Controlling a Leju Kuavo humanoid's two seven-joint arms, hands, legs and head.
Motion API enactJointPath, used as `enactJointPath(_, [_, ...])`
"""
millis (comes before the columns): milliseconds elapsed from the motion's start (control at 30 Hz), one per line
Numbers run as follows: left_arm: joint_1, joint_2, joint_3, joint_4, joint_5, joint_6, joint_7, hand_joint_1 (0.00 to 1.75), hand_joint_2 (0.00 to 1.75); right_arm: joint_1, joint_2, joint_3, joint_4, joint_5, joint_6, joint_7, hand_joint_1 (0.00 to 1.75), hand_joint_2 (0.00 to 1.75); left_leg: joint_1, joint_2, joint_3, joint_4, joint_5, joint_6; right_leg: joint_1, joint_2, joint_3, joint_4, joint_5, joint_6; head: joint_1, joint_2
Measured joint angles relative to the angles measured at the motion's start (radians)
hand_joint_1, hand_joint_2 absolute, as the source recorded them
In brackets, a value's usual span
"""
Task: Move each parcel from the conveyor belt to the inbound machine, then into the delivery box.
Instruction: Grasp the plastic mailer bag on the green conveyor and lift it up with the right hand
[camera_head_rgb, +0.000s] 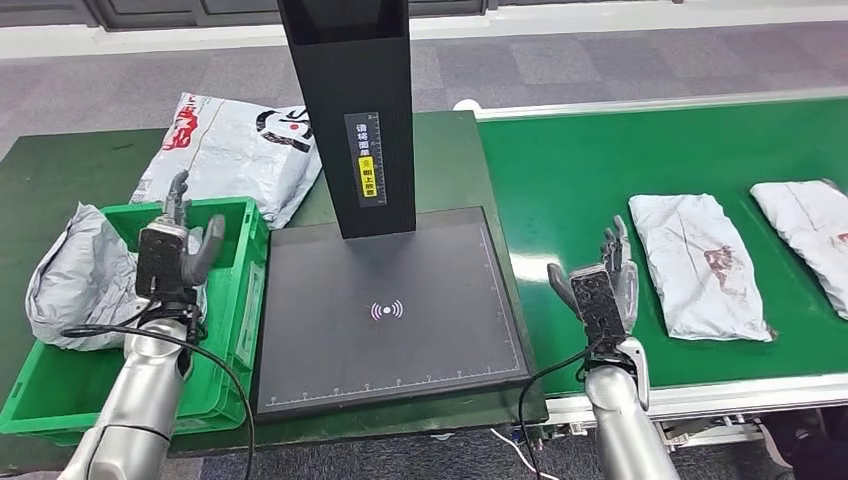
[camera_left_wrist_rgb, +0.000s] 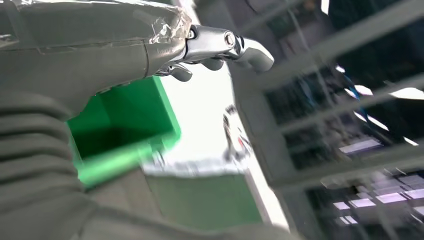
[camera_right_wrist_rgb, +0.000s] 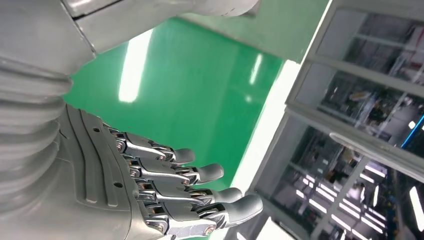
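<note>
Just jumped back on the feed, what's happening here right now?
Neither hand holds anything. The left hand is raised, open, over the green delivery box, with a crumpled grey parcel lying over the box's left edge. The right hand is raised, open, over the near edge of the green conveyor belt, just left of the nearest grey parcel on the belt; another lies farther right. The inbound machine's black pad is bare. A white printed bag lies behind the box.

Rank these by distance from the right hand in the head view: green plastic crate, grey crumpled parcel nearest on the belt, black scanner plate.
From the right hand:
1. Grey crumpled parcel, just beside it on the belt.
2. Black scanner plate, toward the middle.
3. Green plastic crate, far side, by the left hand.
</note>
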Motion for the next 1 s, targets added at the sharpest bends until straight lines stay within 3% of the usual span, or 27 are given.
enactJointPath(167, [-0.012,-0.073,-0.097,0.059,0.011,0.021,-0.087,0.00,1.75,-0.088,-0.027,0.000,0.133,0.160,-0.098,0.070,0.00,1.75,-0.002,-0.002,0.001,0.000,0.001,0.001,-0.002,-0.002,0.003,-0.001,0.000,0.001,0.000,0.000])
enactJointPath(367, [-0.031,-0.160,-0.195,0.182,0.059,0.035,-0.118,0.00,1.75,-0.216,-0.075,-0.049,0.345,0.558,-0.162,0.213,0.00,1.75,-0.004,-0.003,0.000,0.001,0.003,0.005,-0.004,-0.003,0.002,-0.001,0.003,0.005,0.000,0.000])
enactJointPath(567, [-0.046,-0.204,-0.239,0.245,0.087,0.009,-0.106,0.00,1.75,-0.275,-0.119,-0.166,0.464,0.888,-0.165,0.401,0.00,1.75,-0.004,-0.004,-0.001,0.002,0.003,0.005,-0.004,-0.004,0.002,-0.001,0.003,0.005,0.000,0.000])
enactJointPath(800, [-0.061,-0.228,-0.266,0.289,0.092,-0.006,-0.099,0.00,1.75,-0.302,-0.160,-0.236,0.549,0.961,-0.166,0.467,0.00,1.75,-0.004,-0.003,-0.001,0.002,0.002,0.005,-0.004,-0.003,0.001,-0.001,0.003,0.005,0.000,0.000])
enactJointPath(1000, [-0.078,-0.233,-0.277,0.310,0.103,-0.019,-0.095,0.00,1.75,-0.337,-0.195,-0.259,0.674,1.040,-0.150,0.628,0.00,1.75,-0.004,-0.003,-0.001,0.002,0.002,0.006,-0.004,-0.003,0.001,-0.001,0.003,0.005,0.000,0.000])
